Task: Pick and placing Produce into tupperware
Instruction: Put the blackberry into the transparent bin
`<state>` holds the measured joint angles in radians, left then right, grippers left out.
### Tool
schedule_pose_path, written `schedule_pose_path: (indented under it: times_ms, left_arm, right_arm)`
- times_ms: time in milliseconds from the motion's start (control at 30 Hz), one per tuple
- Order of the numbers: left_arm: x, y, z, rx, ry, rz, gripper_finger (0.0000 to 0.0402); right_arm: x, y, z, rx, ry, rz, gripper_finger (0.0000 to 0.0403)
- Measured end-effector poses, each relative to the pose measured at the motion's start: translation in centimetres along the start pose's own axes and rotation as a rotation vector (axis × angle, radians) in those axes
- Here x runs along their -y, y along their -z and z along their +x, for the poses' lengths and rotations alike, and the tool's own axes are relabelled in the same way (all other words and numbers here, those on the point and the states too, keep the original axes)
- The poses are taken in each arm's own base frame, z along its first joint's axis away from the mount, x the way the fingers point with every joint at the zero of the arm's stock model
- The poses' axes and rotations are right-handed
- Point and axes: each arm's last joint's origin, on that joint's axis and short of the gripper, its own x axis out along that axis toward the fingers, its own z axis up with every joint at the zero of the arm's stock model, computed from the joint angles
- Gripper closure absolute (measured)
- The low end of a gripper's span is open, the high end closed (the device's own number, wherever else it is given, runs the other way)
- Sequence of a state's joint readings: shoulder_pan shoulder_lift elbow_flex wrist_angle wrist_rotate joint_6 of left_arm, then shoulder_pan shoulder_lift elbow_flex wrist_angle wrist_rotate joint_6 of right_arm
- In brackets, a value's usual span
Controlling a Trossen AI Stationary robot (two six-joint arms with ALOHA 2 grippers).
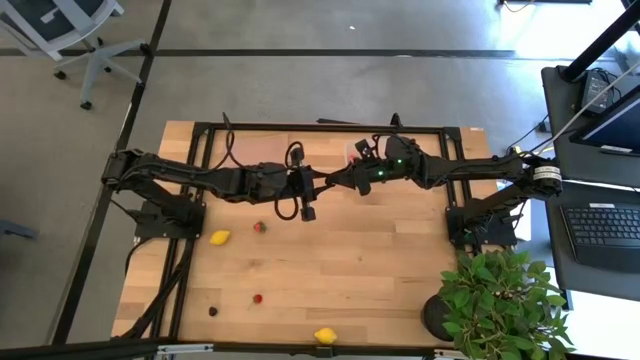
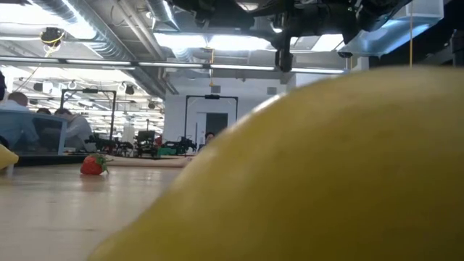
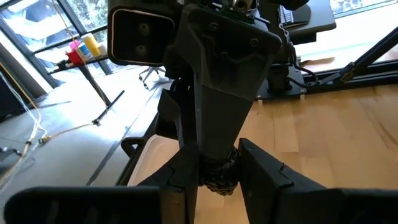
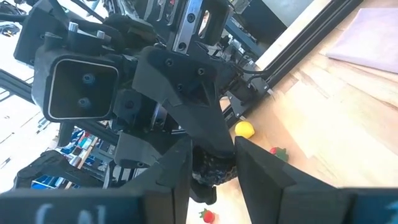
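Both arms meet above the table's middle. My left gripper point(image 1: 318, 183) point(image 3: 217, 186) comes from the left and my right gripper point(image 1: 332, 180) point(image 4: 212, 180) from the right, tip to tip, both shut on one dark berry point(image 3: 218, 178) point(image 4: 211, 169). The clear tupperware point(image 1: 352, 152) point(image 3: 152, 158) sits on the table toward the far edge, partly hidden by the right arm. Loose on the table are two lemons point(image 1: 220, 238) point(image 1: 325, 335), two strawberries point(image 1: 260, 227) point(image 1: 257, 298) and another dark berry point(image 1: 213, 311). My left gripper pinches the dark berry point(image 3: 219, 182) between its two fingers point(image 3: 264, 177), coming level from the table's left. The berry is lifted clear of the table. My right gripper pinches the same berry point(image 4: 210, 173) between its fingers point(image 4: 258, 177), level from the table's right, turned crosswise to the left gripper's fingers.
A flat pinkish-brown sheet point(image 1: 255, 150) lies near the far edge. A green potted plant point(image 1: 500, 300) stands at the near right corner. The near lemon point(image 2: 326, 181) fills most of the low view, with a strawberry point(image 2: 92, 165) beyond it. Bare wood lies right of centre.
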<state>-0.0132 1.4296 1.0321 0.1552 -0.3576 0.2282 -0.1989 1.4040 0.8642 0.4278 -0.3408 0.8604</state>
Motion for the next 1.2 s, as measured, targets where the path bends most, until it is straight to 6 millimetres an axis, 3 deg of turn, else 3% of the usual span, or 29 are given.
schedule_pose_path:
  times_ms: [267,533,833,1033,1200]
  left_arm:
    - [-0.1,-0.18,0.04,0.022,-0.008,0.028,0.03]
    - [-0.11,-0.2,0.04,0.023,-0.012,0.052,0.0316]
    - [-0.12,-0.23,0.04,0.026,-0.013,0.053,0.0301]
    - [-0.13,-0.3,0.03,0.034,-0.012,0.053,0.0315]
    - [-0.14,-0.31,0.03,0.034,-0.014,0.052,0.0301]
  right_arm:
    - [-0.09,-0.07,-0.03,0.006,-0.003,-0.003,0.0282]
    - [-0.09,-0.06,-0.02,0.003,-0.005,-0.004,0.0282]
    - [-0.08,-0.04,0.0,-0.002,-0.009,-0.028,0.0281]
    - [-0.02,0.04,0.04,-0.01,-0.008,-0.016,0.0236]
    - [0.04,0.04,0.05,-0.002,0.003,-0.003,0.0202]
